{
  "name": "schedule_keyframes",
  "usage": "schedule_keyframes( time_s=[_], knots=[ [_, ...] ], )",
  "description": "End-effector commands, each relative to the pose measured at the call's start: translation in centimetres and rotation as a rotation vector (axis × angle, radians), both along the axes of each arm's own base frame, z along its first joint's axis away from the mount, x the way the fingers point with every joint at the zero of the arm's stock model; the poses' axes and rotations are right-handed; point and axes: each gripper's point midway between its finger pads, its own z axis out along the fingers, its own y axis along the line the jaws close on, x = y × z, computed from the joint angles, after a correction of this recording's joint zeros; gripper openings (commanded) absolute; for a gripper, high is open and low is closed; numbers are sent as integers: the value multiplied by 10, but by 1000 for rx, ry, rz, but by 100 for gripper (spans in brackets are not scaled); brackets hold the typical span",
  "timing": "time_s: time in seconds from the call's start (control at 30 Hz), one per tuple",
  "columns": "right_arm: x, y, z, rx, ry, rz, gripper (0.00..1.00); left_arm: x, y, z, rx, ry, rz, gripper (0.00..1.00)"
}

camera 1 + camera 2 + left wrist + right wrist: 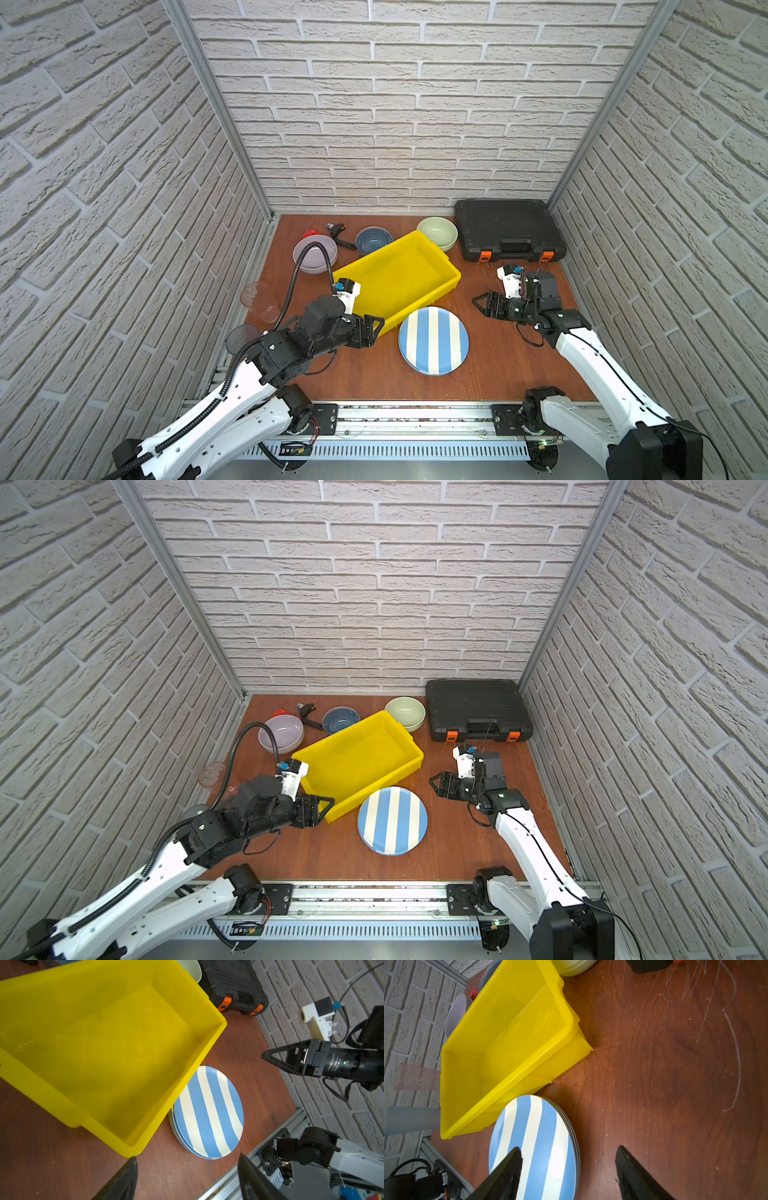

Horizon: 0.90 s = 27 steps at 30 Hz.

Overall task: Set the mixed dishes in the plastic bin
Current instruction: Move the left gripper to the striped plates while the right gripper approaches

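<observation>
The yellow plastic bin (pixel 395 278) (pixel 357 758) sits askew mid-table with nothing inside. A blue-white striped plate (pixel 433 340) (pixel 207 1113) (pixel 537 1142) tops a small stack of plates just in front of it, partly under the bin's rim. Behind the bin stand a lilac bowl (pixel 314 253), a dark-blue bowl (pixel 373 240) and a pale-green bowl (pixel 437 232). Two tinted tumblers (pixel 259 301) (pixel 242 337) are at the left edge. My left gripper (pixel 376 330) (pixel 187 1159) is open by the bin's near corner. My right gripper (pixel 478 305) (pixel 568 1149) is open to the right of the plates.
A black case with orange latches (pixel 509 230) fills the back right corner. A red-and-black wrench (pixel 336 235) lies at the back between the lilac and dark-blue bowls. Brick walls close in three sides; a metal rail (pixel 415 415) runs along the front edge.
</observation>
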Motion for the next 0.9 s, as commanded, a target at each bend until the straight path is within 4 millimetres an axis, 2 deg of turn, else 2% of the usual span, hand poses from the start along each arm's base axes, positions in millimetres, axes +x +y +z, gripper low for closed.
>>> schedule_keyframes(
  time_s=[0.0, 0.2, 0.33, 0.87],
  knots=[
    [-5, 11, 3, 69, 11, 22, 71, 0, -25, -6, -42, 17, -21, 71],
    [-13, 17, -6, 110, 42, 34, 69, 2, -49, -24, 13, 38, -9, 62],
    [-20, 20, -16, 123, 69, 46, 68, 1, -67, -32, 3, 46, -11, 61],
    [-39, 37, -37, 180, 151, 127, 62, 6, -91, -102, 128, 162, 67, 51]
  ],
)
